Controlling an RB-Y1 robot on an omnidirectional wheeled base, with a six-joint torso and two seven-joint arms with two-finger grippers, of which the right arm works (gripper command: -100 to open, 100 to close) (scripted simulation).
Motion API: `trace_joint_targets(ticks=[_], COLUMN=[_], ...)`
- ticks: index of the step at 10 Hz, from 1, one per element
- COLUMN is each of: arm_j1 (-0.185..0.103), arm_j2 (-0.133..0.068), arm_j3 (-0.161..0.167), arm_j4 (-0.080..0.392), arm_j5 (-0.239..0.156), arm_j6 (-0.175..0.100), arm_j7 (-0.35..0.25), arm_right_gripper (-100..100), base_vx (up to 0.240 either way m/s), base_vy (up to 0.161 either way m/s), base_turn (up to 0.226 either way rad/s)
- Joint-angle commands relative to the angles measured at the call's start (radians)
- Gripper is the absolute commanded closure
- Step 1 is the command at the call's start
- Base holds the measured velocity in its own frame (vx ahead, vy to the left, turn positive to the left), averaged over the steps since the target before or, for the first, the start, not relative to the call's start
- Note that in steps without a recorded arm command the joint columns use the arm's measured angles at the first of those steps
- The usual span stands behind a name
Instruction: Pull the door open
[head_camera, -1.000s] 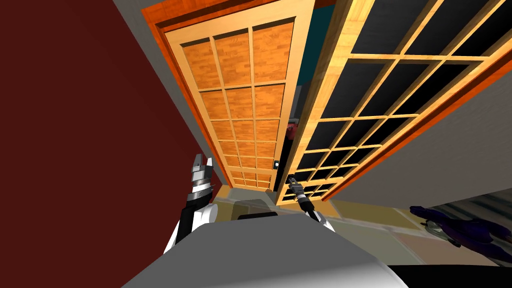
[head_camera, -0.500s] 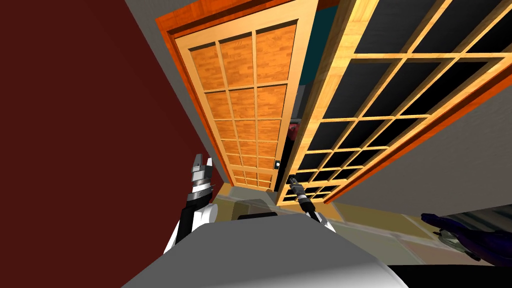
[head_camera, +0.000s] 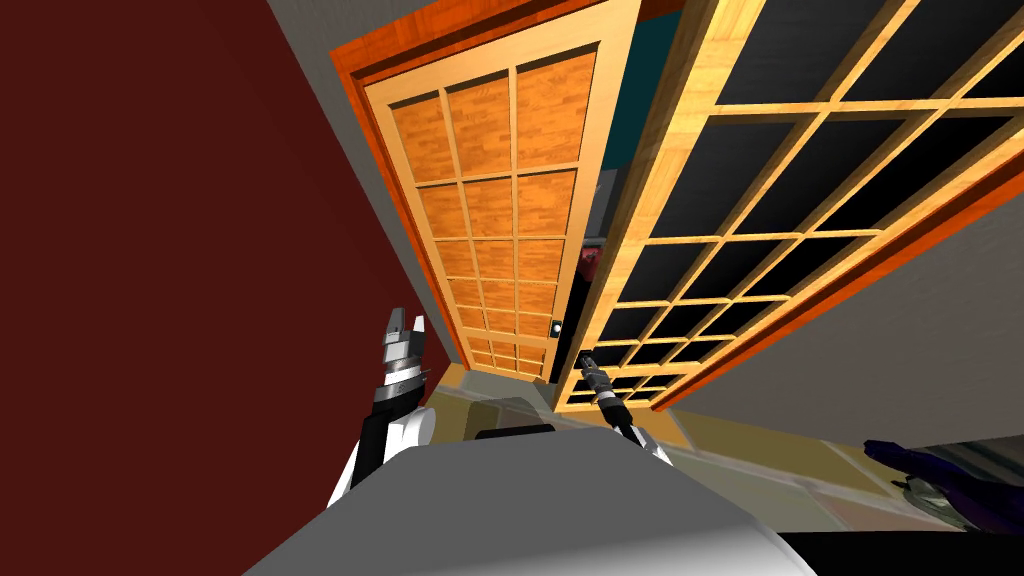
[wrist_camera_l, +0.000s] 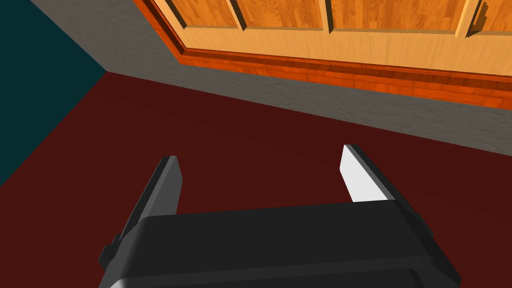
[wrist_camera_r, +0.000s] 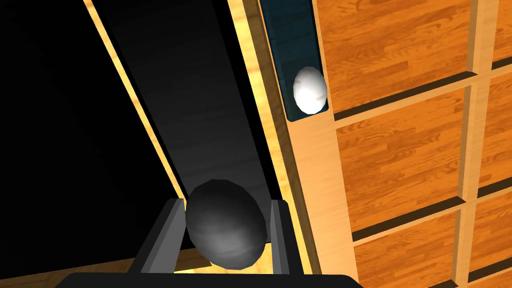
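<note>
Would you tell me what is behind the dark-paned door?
Past its edge, a teal surface, a small red thing and a black area; the door hides the rest.

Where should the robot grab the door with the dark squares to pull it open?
By the dark knob near the edge of the door. It is a small ball standing off the door, so two fingers hold best pinching its opposite sides, coming straight at it from the front. The right gripper is shut on it that way.
</note>
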Motion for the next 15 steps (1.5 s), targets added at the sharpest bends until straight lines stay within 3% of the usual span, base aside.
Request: trace_joint_targets(ticks=[1,15], arm_j1=[0.003,0.026], arm_j2=[-0.002,-0.009], arm_j3=[-0.006,-0.034], arm_j4=[0.006,0.012], arm_j5=[-0.01,-0.067], arm_j6=[-0.001,-0.003], arm_j7=[-0.05,-0.383], arm_right_gripper=[100,100], base_vx=[-0.035,-0.033], base_vy=[-0.015,-0.016], base_turn=[0.136,0.083])
